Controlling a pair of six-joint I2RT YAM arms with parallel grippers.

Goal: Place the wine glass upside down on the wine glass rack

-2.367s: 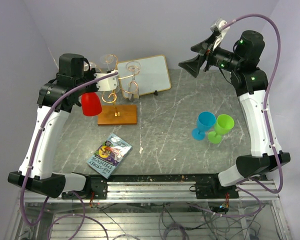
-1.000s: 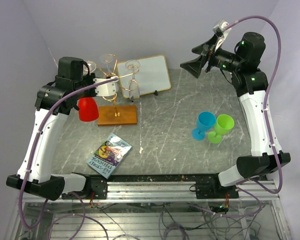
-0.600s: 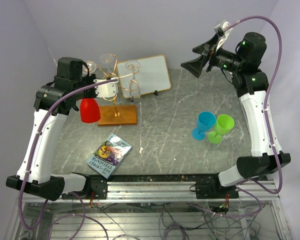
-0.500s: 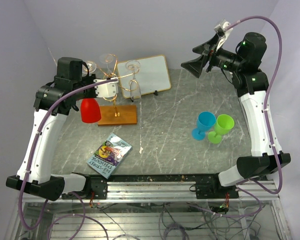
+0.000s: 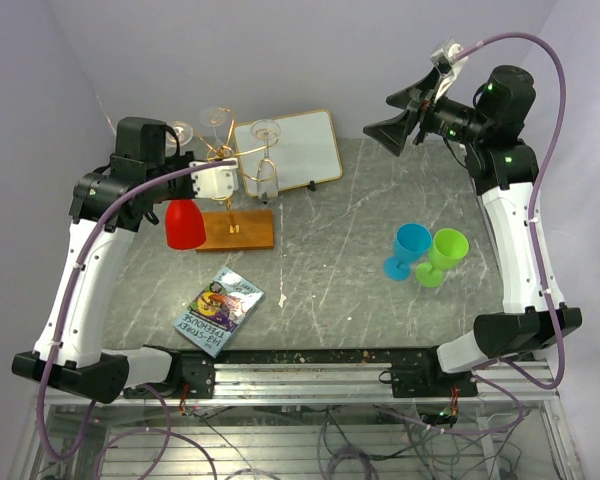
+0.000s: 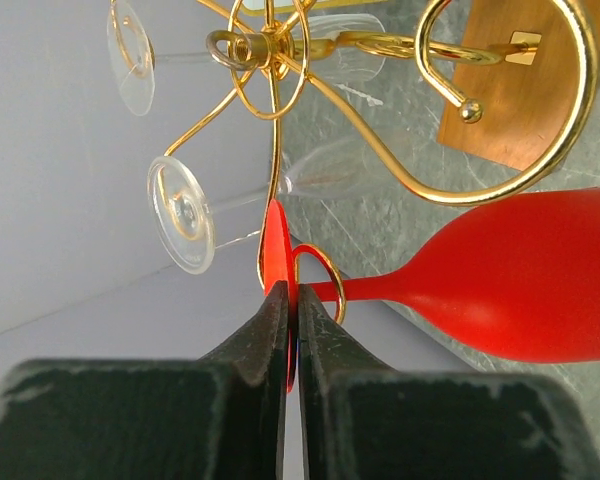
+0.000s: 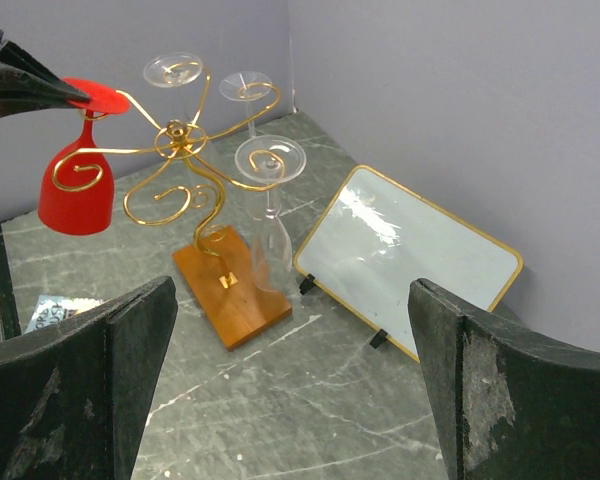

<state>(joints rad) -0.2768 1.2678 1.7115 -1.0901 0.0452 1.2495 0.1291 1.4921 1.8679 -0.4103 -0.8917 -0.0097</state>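
The red wine glass (image 5: 184,224) has sunk a little and shifted right over the last second, at the left side of the wine glass rack (image 5: 236,229). It hangs bowl-down, its stem apparently threaded through a gold curl. The left tool (image 6: 289,300) is clamped on its foot, so letting go looks next. The right tool (image 7: 290,290) gapes empty at the upper right. The tabletop (image 5: 340,250) is grey marble, the walls lilac.
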